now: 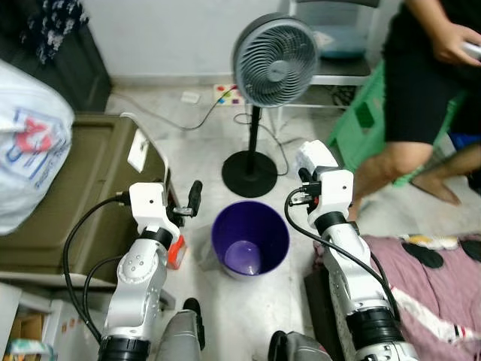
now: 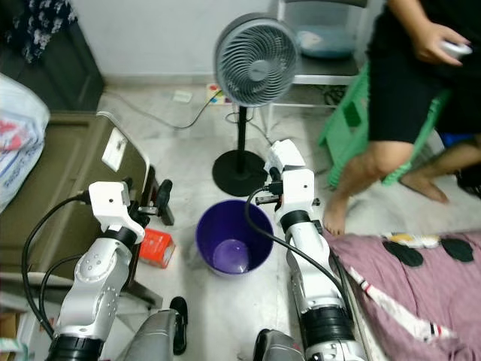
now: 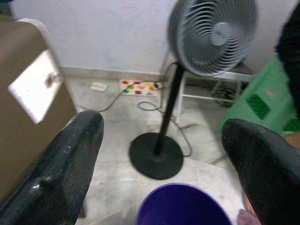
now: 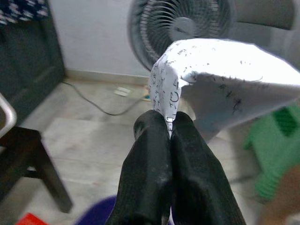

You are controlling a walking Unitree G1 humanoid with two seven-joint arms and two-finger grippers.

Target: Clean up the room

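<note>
A purple bin (image 1: 250,239) stands on the floor between my two arms, and it looks empty inside. My right gripper (image 4: 169,123) is shut on a folded white printed paper (image 4: 220,79). It holds the paper (image 1: 314,156) up just beyond the bin's right rim. My left gripper (image 3: 161,126) is open, fingers (image 3: 70,154) wide apart with nothing between them, hovering left of the bin (image 3: 183,206). A small red box (image 2: 156,248) lies on the floor beside the bin's left side.
A standing fan (image 1: 274,51) rises right behind the bin on its round base (image 1: 250,174). A person (image 1: 421,90) sits at the right by a green stool (image 1: 368,120). A brown cabinet (image 1: 68,188) and white bag (image 1: 26,143) are left; a blanket (image 1: 436,286) is lower right.
</note>
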